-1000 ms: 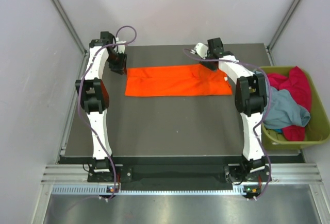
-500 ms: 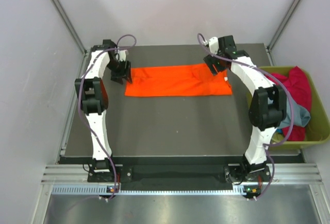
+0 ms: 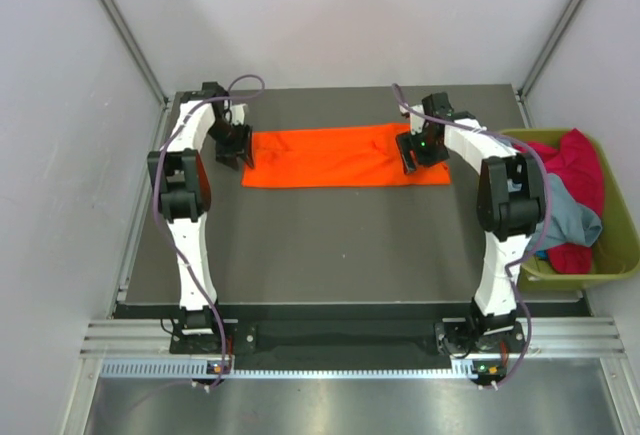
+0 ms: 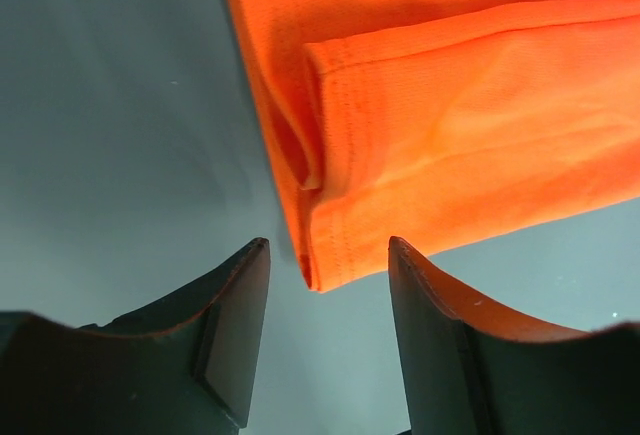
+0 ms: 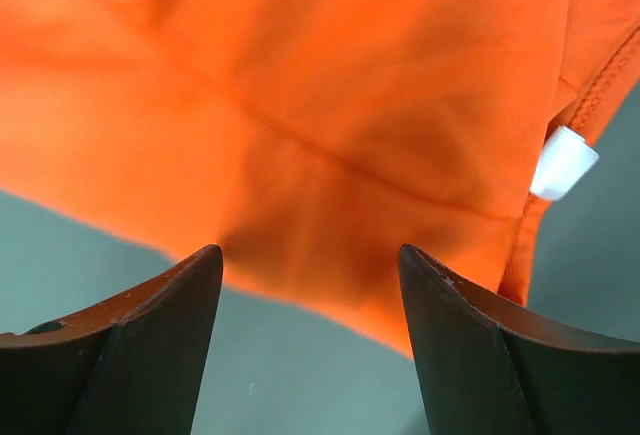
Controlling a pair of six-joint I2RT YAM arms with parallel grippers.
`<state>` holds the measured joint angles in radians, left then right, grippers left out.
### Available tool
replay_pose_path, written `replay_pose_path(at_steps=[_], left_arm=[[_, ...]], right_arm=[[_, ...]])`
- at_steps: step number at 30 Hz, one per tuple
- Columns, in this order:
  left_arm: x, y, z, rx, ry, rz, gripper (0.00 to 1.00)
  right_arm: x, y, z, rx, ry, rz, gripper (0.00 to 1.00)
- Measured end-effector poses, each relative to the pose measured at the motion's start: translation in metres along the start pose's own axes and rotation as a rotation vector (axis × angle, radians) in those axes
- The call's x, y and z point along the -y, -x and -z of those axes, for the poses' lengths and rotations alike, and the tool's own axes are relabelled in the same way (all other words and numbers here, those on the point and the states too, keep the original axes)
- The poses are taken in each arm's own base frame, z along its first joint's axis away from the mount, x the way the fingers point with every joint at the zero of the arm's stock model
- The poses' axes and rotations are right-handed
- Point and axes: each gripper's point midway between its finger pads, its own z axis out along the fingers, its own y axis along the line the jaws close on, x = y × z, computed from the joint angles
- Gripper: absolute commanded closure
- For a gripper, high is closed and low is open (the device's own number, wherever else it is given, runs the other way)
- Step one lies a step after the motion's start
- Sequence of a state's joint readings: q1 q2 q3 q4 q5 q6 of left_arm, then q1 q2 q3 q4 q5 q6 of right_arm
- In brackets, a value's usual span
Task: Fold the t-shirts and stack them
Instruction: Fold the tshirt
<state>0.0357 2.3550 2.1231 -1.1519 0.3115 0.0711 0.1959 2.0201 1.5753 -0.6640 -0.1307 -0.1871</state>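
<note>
Robot lab cell: white panel walls (image 3: 330,15), aluminium rail frame (image 3: 330,335), dark worktable (image 3: 330,245).

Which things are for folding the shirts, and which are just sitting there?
For the job:
- orange t-shirt, folded into a long strip on the table
- magenta-red shirt, heaped in the bin
- grey-blue shirt, also in the bin

Just there:
- the olive-green bin itself
- the dark table

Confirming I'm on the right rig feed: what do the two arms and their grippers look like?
The left arm and right arm have white links and black joint housings, and a purple cable runs along each. The left gripper and right gripper have dark, wedge-shaped fingers with curved inner faces.
</note>
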Motion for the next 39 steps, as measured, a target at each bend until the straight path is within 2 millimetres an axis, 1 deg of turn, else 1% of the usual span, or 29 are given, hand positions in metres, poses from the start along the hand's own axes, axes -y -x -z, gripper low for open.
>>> replay_pose_path(at_steps=[4, 5, 7, 8, 9, 10, 11, 13, 17, 19, 24, 28, 30, 33, 36, 39], left_arm=[[-0.005, -0.002, -0.004, -0.012, 0.019, 0.004, 0.51], [-0.006, -0.003, -0.006, -0.017, 0.021, 0.007, 0.59], [-0.006, -0.004, -0.010, -0.025, 0.021, 0.012, 0.65], [-0.006, -0.005, -0.013, -0.033, 0.021, 0.011, 0.69], [-0.007, -0.007, -0.017, -0.042, 0.021, 0.013, 0.91], [-0.007, -0.008, -0.020, -0.051, 0.021, 0.022, 0.98], [-0.008, -0.010, -0.024, -0.060, 0.020, 0.021, 1.00], [-0.007, -0.012, -0.029, -0.072, 0.018, 0.016, 1.00], [-0.004, -0.014, -0.029, -0.075, 0.014, 0.012, 1.00], [-0.001, -0.020, -0.028, -0.085, 0.008, 0.012, 1.00], [0.007, -0.041, -0.025, -0.132, -0.010, 0.020, 1.00], [0.016, -0.064, -0.018, -0.175, -0.039, 0.034, 1.00], [0.024, -0.073, -0.013, -0.190, -0.053, 0.034, 1.00], [0.041, -0.084, -0.004, -0.200, -0.075, 0.014, 1.00], [0.064, -0.094, 0.005, -0.206, -0.099, -0.021, 1.00], [0.085, -0.104, 0.013, -0.211, -0.120, -0.058, 1.00]], right_arm=[[0.016, -0.010, -0.023, -0.041, 0.003, -0.070, 0.30], [0.019, -0.010, -0.026, -0.043, 0.004, -0.084, 0.30], [0.025, -0.001, -0.027, -0.024, 0.003, -0.109, 0.30], [0.028, 0.003, -0.027, -0.014, 0.001, -0.118, 0.30], [0.032, 0.008, -0.028, -0.003, -0.002, -0.129, 0.31], [0.035, 0.012, -0.030, 0.006, -0.005, -0.140, 0.31], [0.038, 0.014, -0.032, 0.010, -0.007, -0.150, 0.31], [0.043, 0.016, -0.037, 0.012, -0.008, -0.165, 0.31], [0.048, 0.023, -0.038, 0.025, -0.004, -0.181, 0.31], [0.049, 0.026, -0.040, 0.031, 0.001, -0.179, 0.31], [0.052, 0.038, -0.044, 0.048, 0.013, -0.162, 0.31], [0.047, 0.039, -0.043, 0.049, 0.043, -0.150, 0.31], [0.045, 0.038, -0.043, 0.047, 0.055, -0.144, 0.31], [0.042, 0.038, -0.043, 0.048, 0.069, -0.135, 0.31], [0.041, 0.039, -0.041, 0.042, 0.078, -0.131, 0.31], [0.041, 0.051, -0.037, 0.065, 0.077, -0.121, 0.30]])
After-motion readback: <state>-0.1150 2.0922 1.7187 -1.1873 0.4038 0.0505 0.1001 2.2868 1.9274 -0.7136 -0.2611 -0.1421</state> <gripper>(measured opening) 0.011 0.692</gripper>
